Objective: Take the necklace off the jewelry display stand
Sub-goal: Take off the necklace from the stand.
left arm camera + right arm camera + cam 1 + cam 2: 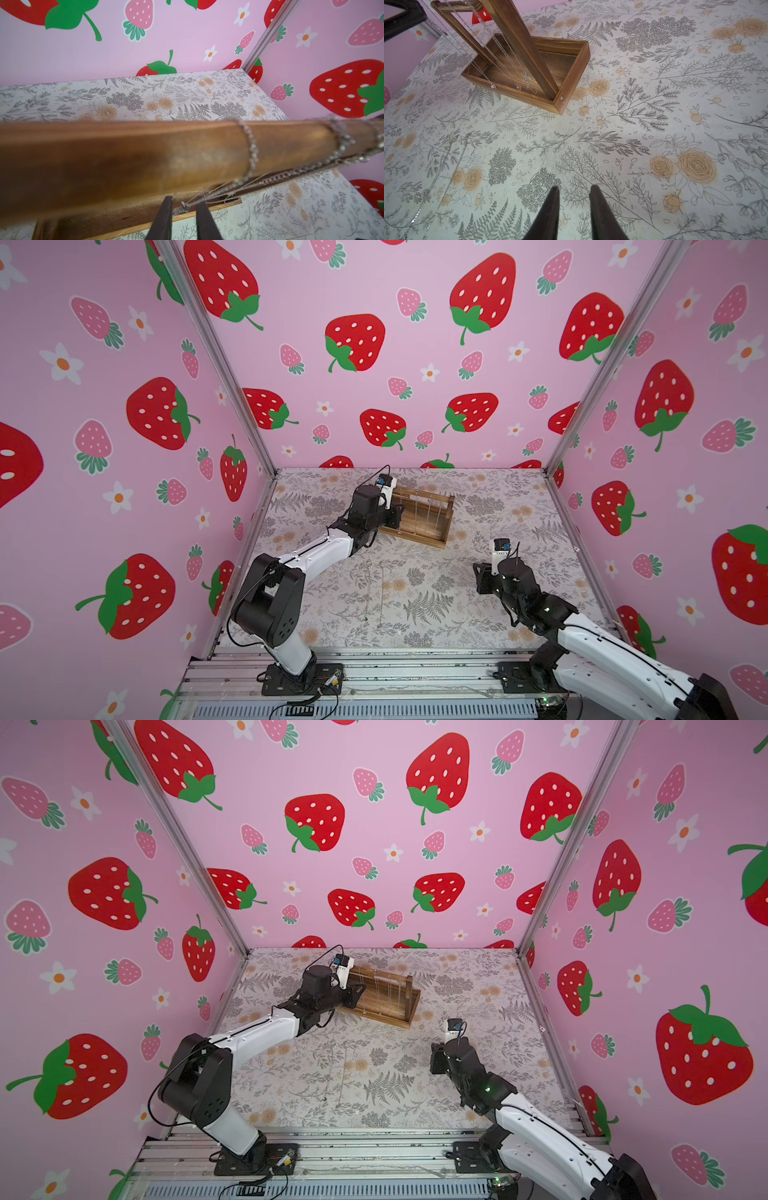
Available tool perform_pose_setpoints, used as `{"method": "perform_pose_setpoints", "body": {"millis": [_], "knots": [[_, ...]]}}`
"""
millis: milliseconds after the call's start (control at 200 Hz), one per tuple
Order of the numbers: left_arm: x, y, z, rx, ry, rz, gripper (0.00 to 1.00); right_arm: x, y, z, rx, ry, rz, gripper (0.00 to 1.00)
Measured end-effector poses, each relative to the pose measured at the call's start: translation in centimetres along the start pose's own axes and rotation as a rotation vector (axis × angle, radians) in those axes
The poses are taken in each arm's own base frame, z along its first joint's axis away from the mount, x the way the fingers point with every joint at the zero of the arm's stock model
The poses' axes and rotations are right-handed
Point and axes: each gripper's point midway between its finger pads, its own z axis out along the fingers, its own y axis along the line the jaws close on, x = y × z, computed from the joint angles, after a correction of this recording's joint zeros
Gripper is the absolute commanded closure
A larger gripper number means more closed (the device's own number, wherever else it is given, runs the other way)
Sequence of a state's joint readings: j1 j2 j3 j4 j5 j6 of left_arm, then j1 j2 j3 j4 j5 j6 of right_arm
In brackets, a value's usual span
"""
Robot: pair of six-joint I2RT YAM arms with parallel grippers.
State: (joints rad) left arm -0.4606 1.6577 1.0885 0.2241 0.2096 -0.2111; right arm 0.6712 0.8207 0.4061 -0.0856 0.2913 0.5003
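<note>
The brown wooden jewelry display stand (428,526) (395,1006) stands at the back of the table, with several silver necklaces (508,54) hanging from its top bars into the tray base (571,68). My left gripper (398,511) (360,990) is at the stand's left end, just under the top bar (145,155). Its jaws (185,199) stand slightly apart, and a gathered bunch of necklace chain (291,172) runs slanting from the bar into the gap between them. My right gripper (478,572) (434,1052) (574,189) hovers open and empty over the table, in front of the stand's right end.
Another silver chain (452,145) lies loose on the floral table cover, in front of the stand. Pink strawberry walls close in the back and both sides, and the stand sits near the back wall.
</note>
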Motion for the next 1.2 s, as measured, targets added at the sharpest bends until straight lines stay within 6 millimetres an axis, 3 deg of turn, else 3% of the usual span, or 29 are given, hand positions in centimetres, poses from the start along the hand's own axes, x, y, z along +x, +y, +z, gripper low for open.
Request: {"method": "perform_pose_setpoints", "body": {"millis": [305, 360, 505, 670, 941, 1071, 1201], "knots": [[0.0, 0.0, 0.0, 0.0, 0.0, 0.001, 0.93, 0.0, 0.0, 0.0, 0.0, 0.0, 0.0, 0.72], [0.0, 0.0, 0.0, -0.001, 0.001, 0.001, 1.0, 0.0, 0.0, 0.0, 0.0, 0.0, 0.0, 0.72], [0.3, 0.2, -0.5, -0.022, 0.018, -0.022, 1.0, 0.0, 0.0, 0.0, 0.0, 0.001, 0.0, 0.72], [-1.4, -0.2, -4.4, -0.084, 0.016, -0.065, 1.0, 0.1, 0.0, 0.0, 0.001, 0.002, -0.001, 0.72], [-7.1, -1.2, -10.2, -0.127, -0.05, -0.074, 1.0, 0.1, 0.0, 0.1, 0.0, 0.004, -0.001, 0.72], [-8.3, 0.5, -11.4, -0.2, -0.059, -0.073, 1.0, 0.1, 0.0, 0.1, 0.0, 0.005, -0.005, 0.72], [-7.4, 3.1, -12.1, -0.325, -0.024, -0.057, 1.0, 0.3, 0.2, 0.3, -0.005, 0.015, -0.016, 0.71]]}}
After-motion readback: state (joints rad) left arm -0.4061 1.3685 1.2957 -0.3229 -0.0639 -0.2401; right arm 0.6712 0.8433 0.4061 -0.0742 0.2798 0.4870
